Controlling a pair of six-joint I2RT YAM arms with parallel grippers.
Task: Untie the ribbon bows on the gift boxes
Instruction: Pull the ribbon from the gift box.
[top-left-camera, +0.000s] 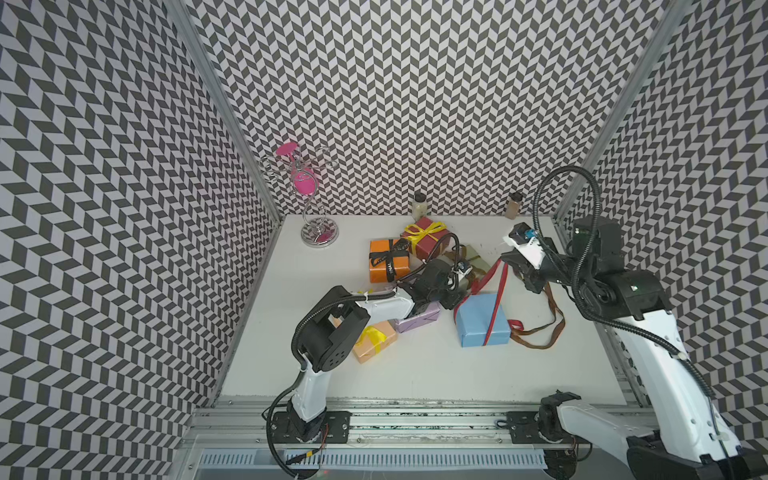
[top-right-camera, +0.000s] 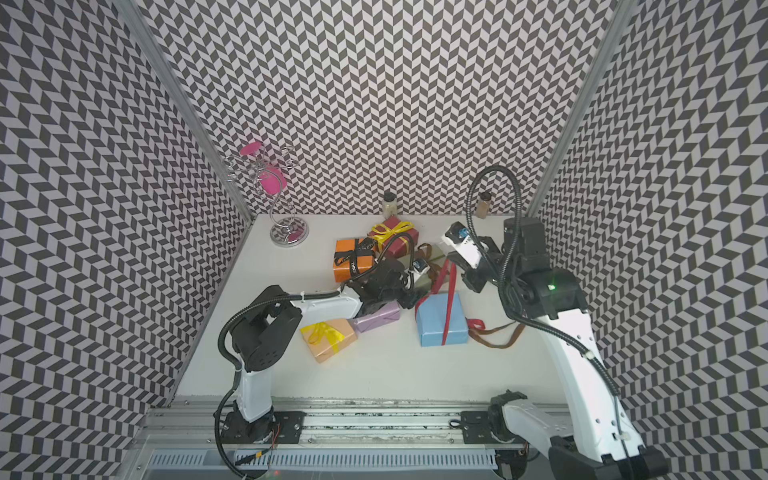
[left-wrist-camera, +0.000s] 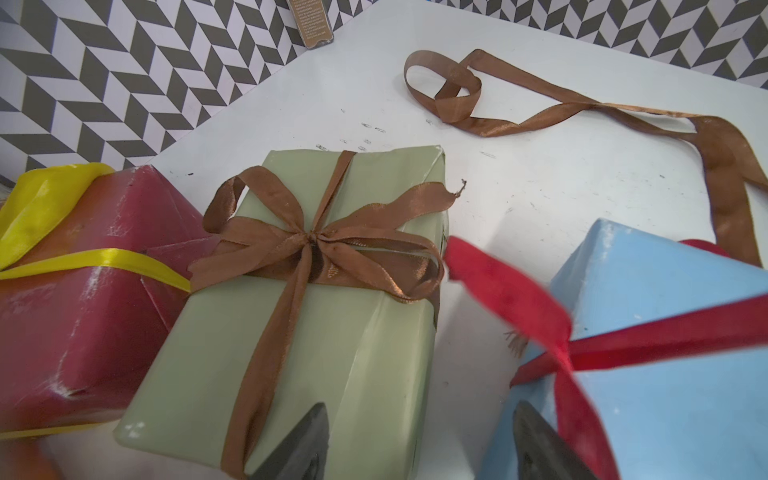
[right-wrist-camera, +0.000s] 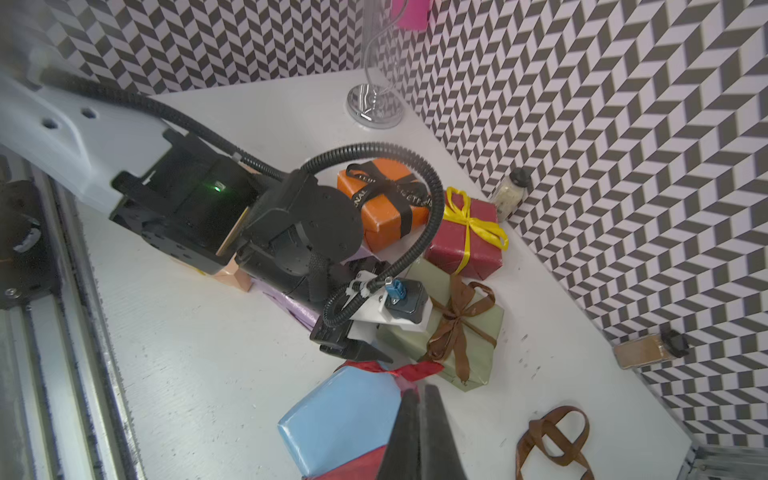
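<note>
My right gripper is shut on the shiny red ribbon and holds it taut above the light blue box. My left gripper stands open over the gap between that box and the sage green box, whose brown bow is tied. The dark red box has a yellow bow, and the orange box a black lettered one. The peach box with yellow ribbon and the lilac box lie partly under my left arm. A loose brown ribbon lies to the right.
A wire stand with pink pieces is at the back left corner. Two small jars stand against the back wall. Patterned walls close in the table on three sides, and a metal rail runs along the front.
</note>
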